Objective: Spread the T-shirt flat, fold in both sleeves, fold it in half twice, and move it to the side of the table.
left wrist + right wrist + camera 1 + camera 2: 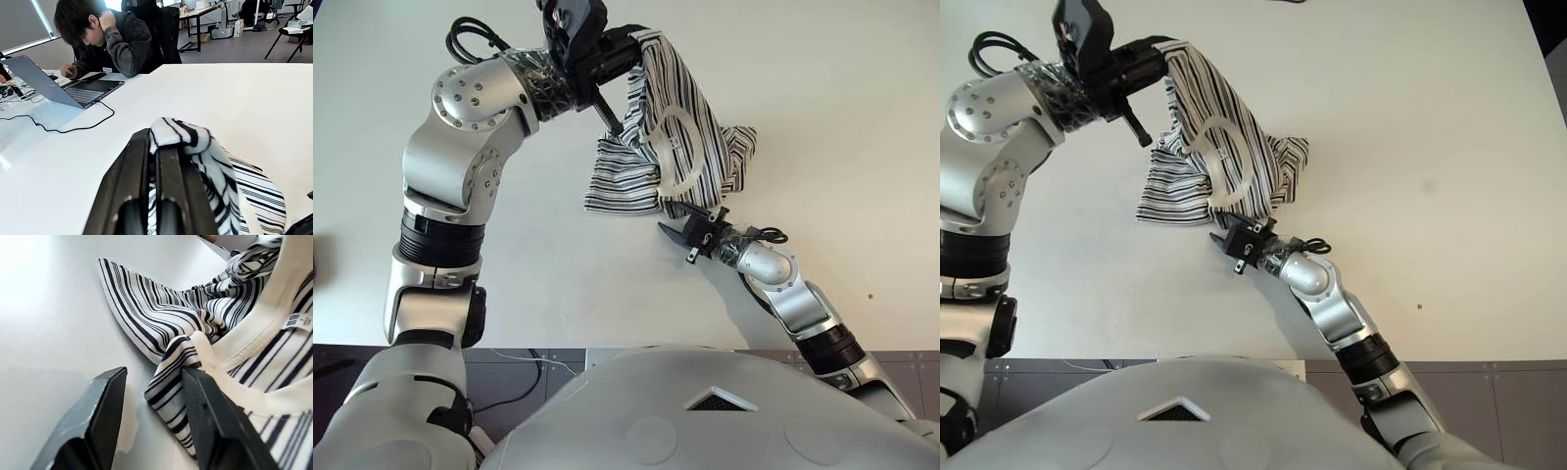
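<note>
The black-and-white striped T-shirt [690, 127] with a white collar hangs crumpled over the white table [832, 117]. Its lower part rests on the tabletop. My left gripper [631, 49] is raised at the far side and is shut on a bunched edge of the T-shirt [195, 147]. The dark fingers [142, 186] are pressed together on the fabric. My right gripper [675, 243] is low on the table at the near edge of the shirt, by the collar. It is open, and a striped fold [168, 377] lies between its fingers [98, 421].
A laptop [54, 83] and a black cable [73, 128] lie on the table's far side beyond the left gripper. Bare tabletop spreads to the right of the shirt [1430, 127] and to its left [558, 245].
</note>
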